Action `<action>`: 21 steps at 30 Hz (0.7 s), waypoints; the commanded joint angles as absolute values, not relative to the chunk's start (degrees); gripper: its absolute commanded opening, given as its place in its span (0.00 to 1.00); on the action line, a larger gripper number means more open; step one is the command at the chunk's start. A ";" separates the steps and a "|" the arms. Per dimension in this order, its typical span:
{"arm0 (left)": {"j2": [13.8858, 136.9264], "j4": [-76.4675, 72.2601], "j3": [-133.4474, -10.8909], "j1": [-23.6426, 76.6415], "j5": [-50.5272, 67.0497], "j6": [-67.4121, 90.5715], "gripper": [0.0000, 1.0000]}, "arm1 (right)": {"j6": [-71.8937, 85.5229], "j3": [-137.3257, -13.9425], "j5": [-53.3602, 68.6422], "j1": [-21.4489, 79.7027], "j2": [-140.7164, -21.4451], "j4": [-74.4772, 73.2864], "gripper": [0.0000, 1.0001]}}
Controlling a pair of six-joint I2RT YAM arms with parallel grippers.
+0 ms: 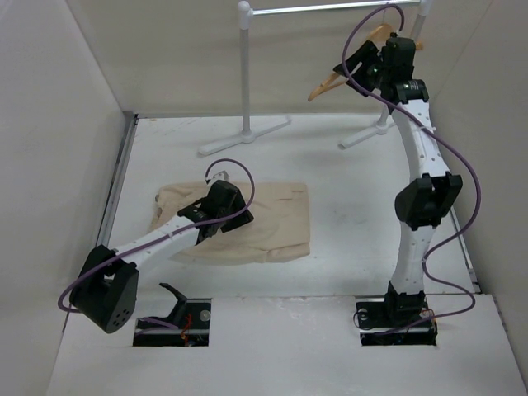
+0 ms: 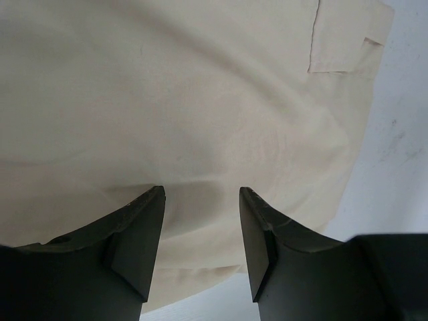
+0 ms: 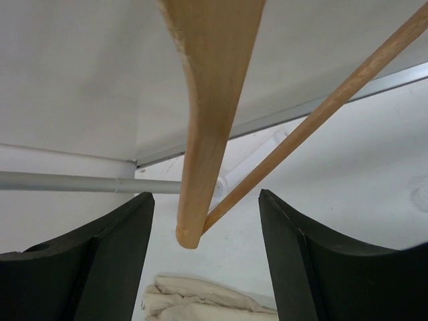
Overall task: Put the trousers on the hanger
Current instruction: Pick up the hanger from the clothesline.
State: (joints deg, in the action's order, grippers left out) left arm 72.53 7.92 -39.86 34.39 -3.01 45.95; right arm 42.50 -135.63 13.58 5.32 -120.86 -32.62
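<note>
My left tool (image 2: 200,197) has its two fingers apart and holds nothing. It hangs low over the trousers (image 2: 167,100), and in the left wrist view I see only smooth beige cloth between and under the fingertips, with a pocket flap further away. I cannot tell if the tips already touch the cloth. My right tool (image 3: 205,200) is also apart. The lower end of the hanger (image 3: 207,100), where the wooden shoulder meets the crossbar, stands in the gap between its fingers, but the fingers are not closed on it. In the top view this tool (image 1: 363,62) is raised high at the far right, next to the hanger (image 1: 327,84), which is up at the white rack (image 1: 246,74). The arm and its cable cover the hook, so I cannot see how it sits on the rail. The trousers (image 1: 272,219) lie folded and rather flat on the counter (image 1: 355,190), well apart from the hanger. I judge the task is only at its beginning: both arms are placed at their things, but nothing is gripped. What is left is to take the hanger, to lift the trousers, and to pass the cloth over the crossbar.
</note>
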 commanded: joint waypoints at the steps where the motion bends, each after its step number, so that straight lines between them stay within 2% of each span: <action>1: 72.42 6.59 -40.43 33.97 -2.29 45.79 0.46 | 43.94 -138.16 15.38 6.37 -122.69 -28.66 0.70; 10: 73.12 6.77 -40.43 33.97 -1.76 45.70 0.45 | 44.47 -138.16 17.84 8.30 -124.80 -23.12 0.65; 15: 73.04 6.86 -40.34 33.88 -1.76 45.79 0.45 | 44.56 -138.16 17.23 8.92 -126.12 -23.03 0.58; 18: 72.86 7.03 -40.34 33.79 -1.76 45.79 0.45 | 44.74 -138.16 17.14 9.09 -126.39 -22.15 0.50; 21: 72.77 7.12 -40.34 33.79 -1.85 45.88 0.45 | 44.82 -138.25 16.35 9.18 -126.39 -21.36 0.55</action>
State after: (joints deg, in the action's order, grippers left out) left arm 73.38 7.92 -39.86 34.02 -1.93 45.95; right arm 44.88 -135.66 16.69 8.73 -126.08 -25.63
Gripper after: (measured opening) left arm 0.454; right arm 0.537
